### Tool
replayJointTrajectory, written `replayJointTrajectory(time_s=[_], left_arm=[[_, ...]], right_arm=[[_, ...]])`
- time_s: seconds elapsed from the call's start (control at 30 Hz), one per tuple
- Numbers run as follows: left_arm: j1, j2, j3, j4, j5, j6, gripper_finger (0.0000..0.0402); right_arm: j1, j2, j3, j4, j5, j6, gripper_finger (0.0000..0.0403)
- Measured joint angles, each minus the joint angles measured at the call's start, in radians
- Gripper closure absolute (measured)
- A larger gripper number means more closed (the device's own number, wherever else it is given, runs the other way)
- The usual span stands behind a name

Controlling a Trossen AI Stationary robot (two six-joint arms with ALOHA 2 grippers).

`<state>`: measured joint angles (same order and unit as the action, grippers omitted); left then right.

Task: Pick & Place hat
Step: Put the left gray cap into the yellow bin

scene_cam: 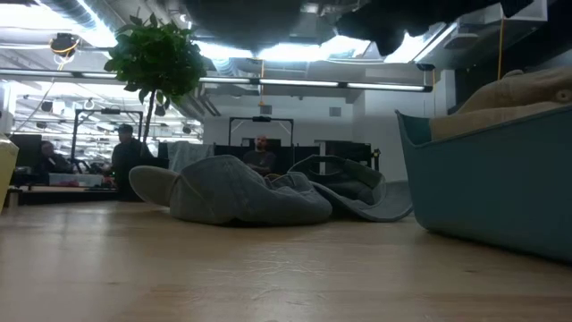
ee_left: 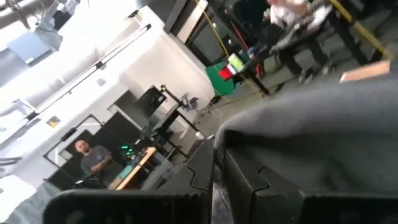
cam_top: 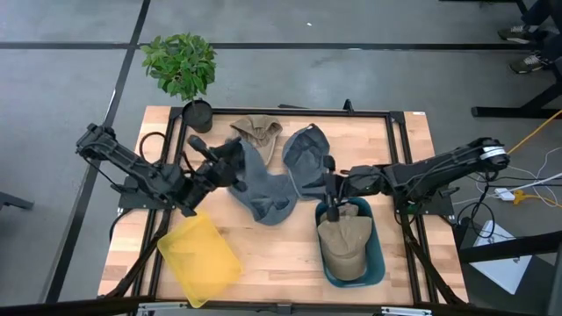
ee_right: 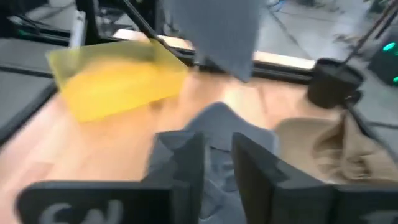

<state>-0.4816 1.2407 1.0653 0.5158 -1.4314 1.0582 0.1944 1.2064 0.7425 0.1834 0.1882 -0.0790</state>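
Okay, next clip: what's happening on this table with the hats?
The left gripper is shut on a grey hat mid-table, holding it up in the air. The right gripper hangs over the teal bin, where a tan hat already lies. The yellow bin holds nothing. Two other grey hats and another tan hat wait on the table.

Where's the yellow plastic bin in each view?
High: yellow plastic bin, lower left, on the table.
Low: only a sliver at the far left edge.
Left wrist: not in it.
Right wrist: upper left.
Shared landmark: grey fabric hat.
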Motion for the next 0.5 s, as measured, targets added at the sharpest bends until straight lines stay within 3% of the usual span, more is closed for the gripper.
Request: replayJointTrajectory(time_s=[0.23,0.5], left_arm=[[-0.028,0.003,-0.002,-0.021,0.014,0.130,0.0388],[-0.068,0.004,-0.002,-0.105,0.241,0.212,0.0388]], right_arm=[[-0.001,-0.002,0.002,0.026,-0.098,0.126,0.0204],[-0.007,-0.002,0.002,0.236,-0.096,0.124,0.0135]])
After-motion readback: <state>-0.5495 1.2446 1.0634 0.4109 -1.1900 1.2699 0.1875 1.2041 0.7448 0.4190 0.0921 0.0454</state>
